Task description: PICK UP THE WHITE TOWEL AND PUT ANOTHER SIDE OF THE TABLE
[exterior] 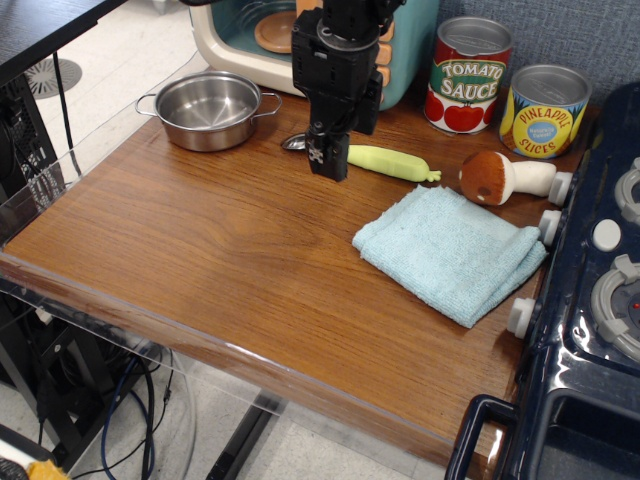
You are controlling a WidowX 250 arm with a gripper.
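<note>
The white towel (450,252), a folded pale light-blue terry cloth, lies flat on the right side of the brown wood-grain table (200,260), beside the toy stove. My gripper (328,160) is a black block pointing down, hanging over the table just left of the spoon's handle. It is to the upper left of the towel and well apart from it. Its fingers overlap into one dark shape, so their opening does not show. It holds nothing that I can see.
A steel pot (208,108) stands at the back left. A spoon with a yellow-green handle (390,162) and a toy mushroom (505,177) lie behind the towel. Tomato sauce (470,75) and pineapple (543,110) cans, a toy microwave (240,30) and the dark-blue stove (590,330) border the table.
</note>
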